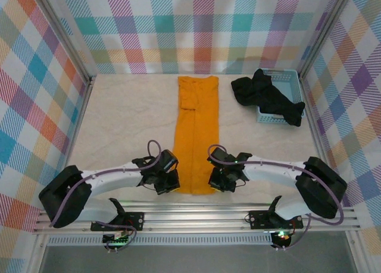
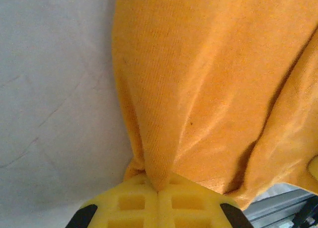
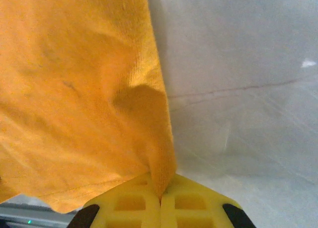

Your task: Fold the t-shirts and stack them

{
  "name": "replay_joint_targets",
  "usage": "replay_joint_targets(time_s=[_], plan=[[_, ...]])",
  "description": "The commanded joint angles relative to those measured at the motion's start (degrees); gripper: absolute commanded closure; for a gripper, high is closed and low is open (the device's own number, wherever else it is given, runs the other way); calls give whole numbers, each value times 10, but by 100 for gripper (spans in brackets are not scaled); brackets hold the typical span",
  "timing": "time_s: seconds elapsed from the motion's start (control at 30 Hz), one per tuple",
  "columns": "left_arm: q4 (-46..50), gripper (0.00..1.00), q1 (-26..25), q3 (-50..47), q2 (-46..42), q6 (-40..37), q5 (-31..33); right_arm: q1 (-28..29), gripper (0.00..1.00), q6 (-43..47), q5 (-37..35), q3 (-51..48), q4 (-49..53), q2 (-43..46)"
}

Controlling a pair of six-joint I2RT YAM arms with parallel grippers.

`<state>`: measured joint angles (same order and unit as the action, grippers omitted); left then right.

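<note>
A bright orange-yellow t-shirt [image 1: 197,130] lies folded into a long narrow strip down the middle of the table, collar end far from me. My left gripper [image 1: 168,182] is shut on its near left corner; the wrist view shows the orange cloth [image 2: 208,89] pinched between the yellow fingers [image 2: 130,200]. My right gripper [image 1: 221,179] is shut on the near right corner, where orange fabric [image 3: 74,99] runs into the closed yellow fingers [image 3: 191,203]. A heap of black t-shirts [image 1: 268,97] hangs over the basket at the far right.
A light blue plastic basket [image 1: 290,79] stands at the far right by the checked wall. Checked walls [image 1: 36,94] close in the table on three sides. White table surface [image 1: 125,118] lies to the left of the orange strip. A metal rail [image 1: 196,216] runs along the near edge.
</note>
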<state>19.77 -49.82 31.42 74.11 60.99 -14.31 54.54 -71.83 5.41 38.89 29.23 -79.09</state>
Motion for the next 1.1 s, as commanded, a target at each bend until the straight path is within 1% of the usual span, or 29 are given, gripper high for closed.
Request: replay_joint_targets(time_s=[0.0, 0.17, 0.23, 0.33, 0.43, 0.53, 0.57, 0.67, 0.8, 0.97, 1.07], plan=[[39, 100, -19, -30, -52, 25, 6, 9, 100, -7, -12, -8, 43, 41], [35, 100, -26, -41, -90, 47, 3, 19, 100, -1, 7, 6, 50, 42], [38, 100, -26, -30, -98, 50, 8, 19, 100, -5, 1, 13, 57, 46], [59, 100, -26, 4, -116, 54, 32, 15, 100, -9, -16, 32, 75, 66], [84, 100, -19, 49, -129, 50, 64, -4, 100, 1, -22, 68, 93, 73], [87, 100, 7, 88, -124, 44, 80, -45, 100, 34, -17, 108, 99, 60], [84, 100, 23, 97, -118, 41, 81, -62, 100, 48, -11, 123, 98, 50], [56, 100, 83, 126, -84, 24, 61, -111, 100, 89, 3, 173, 95, 12], [21, 100, 151, 191, -7, -13, 31, -170, 100, 139, 17, 253, 97, -48], [19, 100, 189, 292, 106, -65, 19, -221, 100, 179, 33, 341, 95, -134], [12, 100, 211, 336, 158, -83, 12, -245, 100, 187, 36, 372, 93, -173]])
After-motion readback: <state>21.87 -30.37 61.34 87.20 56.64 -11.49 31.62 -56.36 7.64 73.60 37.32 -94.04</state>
